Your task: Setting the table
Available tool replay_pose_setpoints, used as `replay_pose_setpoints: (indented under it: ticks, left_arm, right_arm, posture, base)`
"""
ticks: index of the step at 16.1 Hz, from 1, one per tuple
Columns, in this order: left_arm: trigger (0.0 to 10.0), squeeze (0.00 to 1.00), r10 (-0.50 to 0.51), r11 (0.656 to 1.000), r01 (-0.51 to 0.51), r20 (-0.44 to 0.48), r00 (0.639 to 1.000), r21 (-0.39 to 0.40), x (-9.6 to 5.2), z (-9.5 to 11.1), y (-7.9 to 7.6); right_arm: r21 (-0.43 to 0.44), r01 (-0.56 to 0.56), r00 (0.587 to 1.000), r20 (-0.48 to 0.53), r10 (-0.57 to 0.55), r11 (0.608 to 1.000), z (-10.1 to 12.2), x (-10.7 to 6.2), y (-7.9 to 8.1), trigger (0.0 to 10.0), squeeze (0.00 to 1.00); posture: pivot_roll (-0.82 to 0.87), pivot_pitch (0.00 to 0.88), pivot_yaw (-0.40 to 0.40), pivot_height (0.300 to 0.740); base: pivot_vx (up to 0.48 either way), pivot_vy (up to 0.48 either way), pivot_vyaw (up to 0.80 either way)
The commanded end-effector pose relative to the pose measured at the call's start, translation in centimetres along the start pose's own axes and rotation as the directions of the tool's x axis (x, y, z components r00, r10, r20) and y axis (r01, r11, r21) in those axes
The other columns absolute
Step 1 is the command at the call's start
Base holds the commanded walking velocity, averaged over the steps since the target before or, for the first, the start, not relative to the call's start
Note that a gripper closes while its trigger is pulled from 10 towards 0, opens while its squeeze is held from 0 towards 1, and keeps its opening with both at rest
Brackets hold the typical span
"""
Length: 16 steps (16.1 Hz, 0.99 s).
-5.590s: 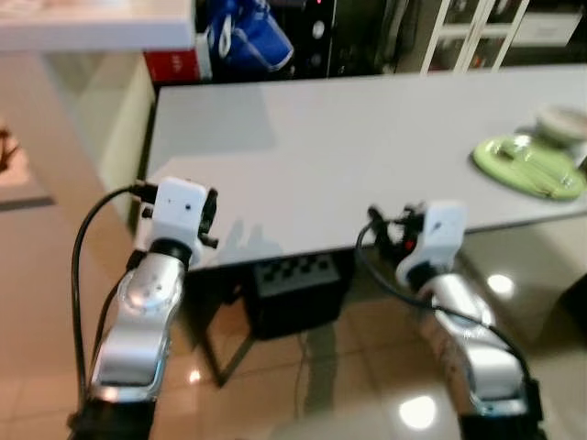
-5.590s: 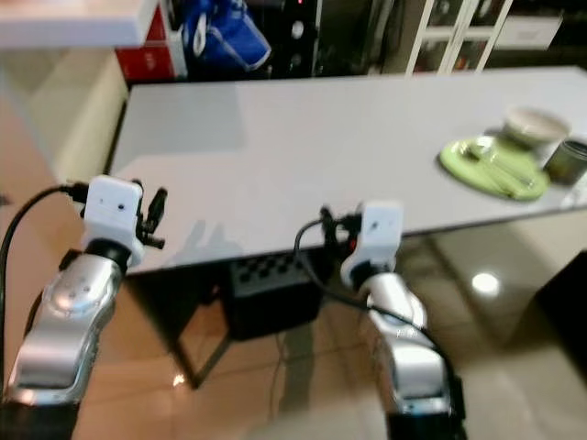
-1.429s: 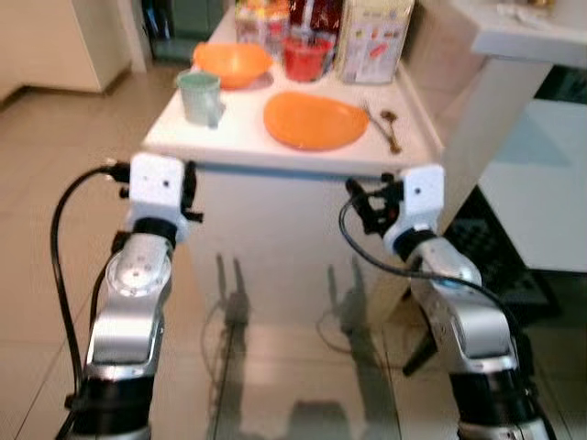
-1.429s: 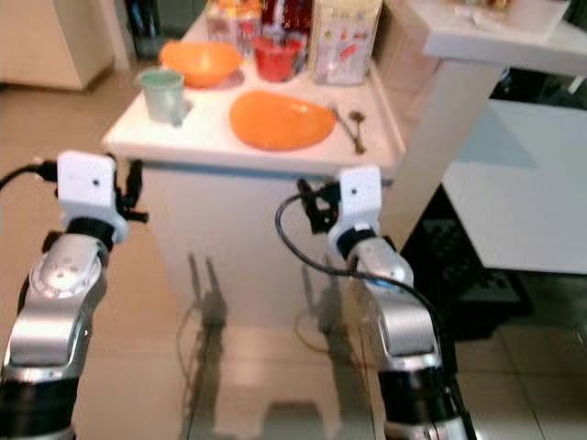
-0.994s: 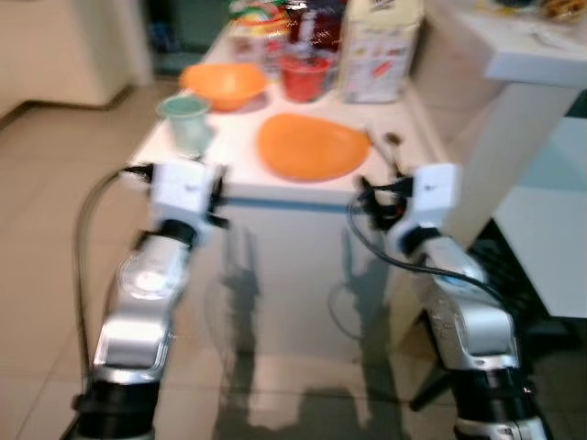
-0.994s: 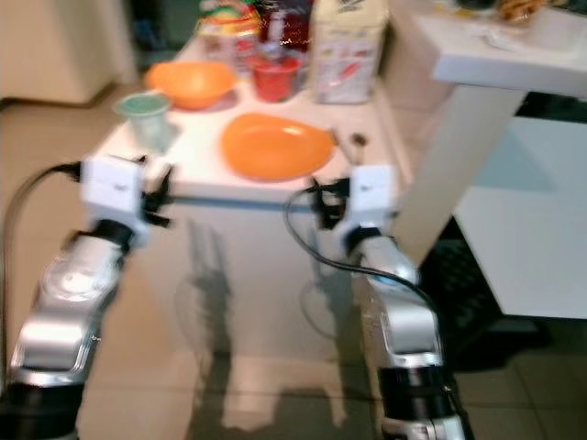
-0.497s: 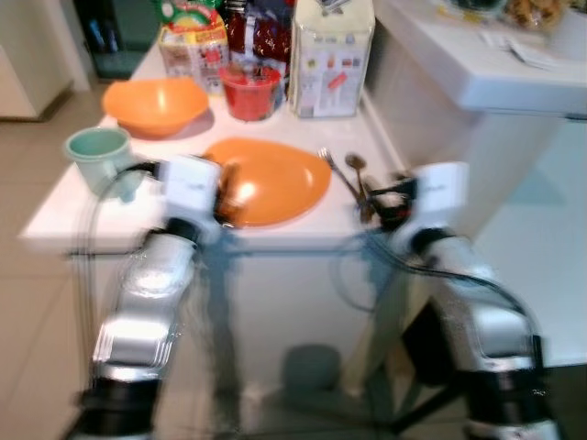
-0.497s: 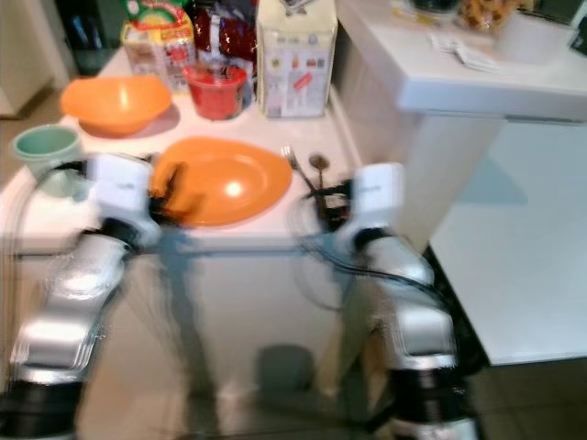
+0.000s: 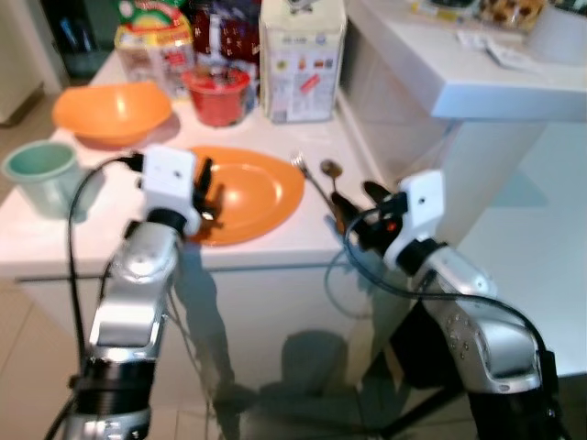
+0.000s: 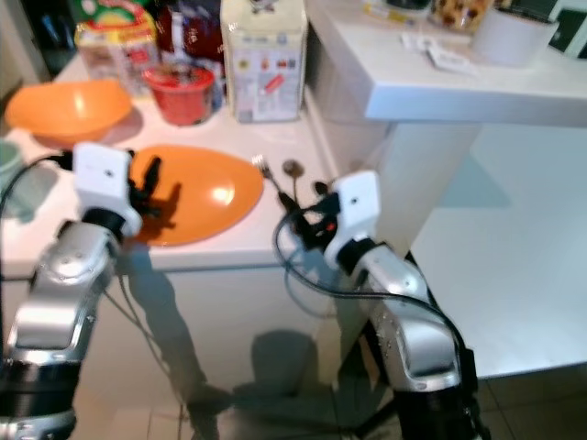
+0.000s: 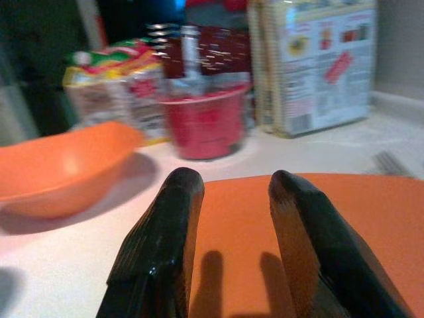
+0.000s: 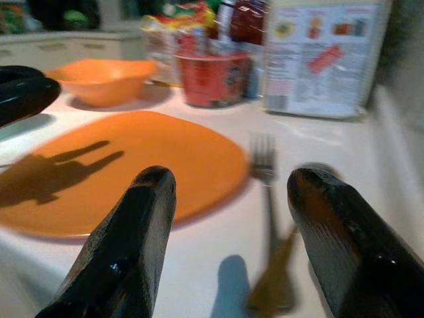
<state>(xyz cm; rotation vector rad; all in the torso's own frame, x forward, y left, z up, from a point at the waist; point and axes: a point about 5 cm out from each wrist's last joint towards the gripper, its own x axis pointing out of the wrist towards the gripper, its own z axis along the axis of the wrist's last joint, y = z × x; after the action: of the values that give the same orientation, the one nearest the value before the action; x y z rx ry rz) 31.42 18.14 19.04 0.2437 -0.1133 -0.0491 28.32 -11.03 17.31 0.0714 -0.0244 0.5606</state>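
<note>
The left end effector hovers over the near edge of the orange plate, its two black fingers spread a little apart and holding nothing. The right end effector is poised at the counter's near right corner, its fingers spread wide and empty, with the fork and the spoon lying just ahead between them.

The plate sits flat in the middle of the white counter, close to the front edge. The fork and spoon lie side by side just right of the plate, their long axes running from the counter's back toward its front right corner; the fork's tines and the spoon's bowl point away from the robot, and the handles come toward the right end effector. Behind the plate stand an orange bowl, a red cup, a white carton and some packets. A pale green mug sits at the counter's left edge.

The job looks partly done: one place is already set on the larger table, but nothing is gripped, and plate, cutlery, bowl and mug all rest on this small counter. The larger white table to the right lies bare where it is seen now. Judging by the poses, lifting the plate or the cutlery is the step at hand, and carrying and laying out each piece here is yet to be done.
</note>
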Motion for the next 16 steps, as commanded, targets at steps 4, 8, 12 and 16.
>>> replay_pose_setpoints:
  ticks: [4,8,12,16]
  left_arm:
    - [10.0,0.0,-0.107,0.993,0.107,-0.012,0.994,-0.047,1.3,-0.1,-0.3]
    - [10.0,0.0,-0.103,0.994,0.102,-0.072,0.992,-0.027,2.8,-1.2,-0.1]
    - [10.0,0.0,0.022,1.0,-0.023,-0.134,0.991,-0.006,3.8,-2.0,2.6]
    - [10.0,0.0,0.077,0.997,-0.08,-0.167,0.983,-0.013,3.5,-2.8,3.6]
  right_arm:
    - [0.016,0.011,1.0,0.009,-0.011,1.0,0.3,-0.6,0.4,10.0,0.0]
    - [-0.003,0.055,0.998,0.013,-0.055,0.998,0.8,-0.5,-0.1,10.0,0.0]
    - [-0.017,0.051,0.999,0.004,-0.051,0.999,1.2,0.0,-0.2,10.0,0.0]
    - [-0.012,0.085,0.996,-0.033,-0.085,0.996,1.0,0.7,-0.8,10.0,0.0]
  posture:
    - [-0.02,0.0,-0.027,0.74]
    - [-0.04,0.0,-0.021,0.74]
    - [-0.05,0.0,-0.026,0.74]
    - [-0.04,0.0,-0.038,0.74]
  base:
    - [0.0,0.0,0.0]
    - [0.0,0.0,0.0]
    - [0.0,0.0,0.0]
    - [0.0,0.0,0.0]
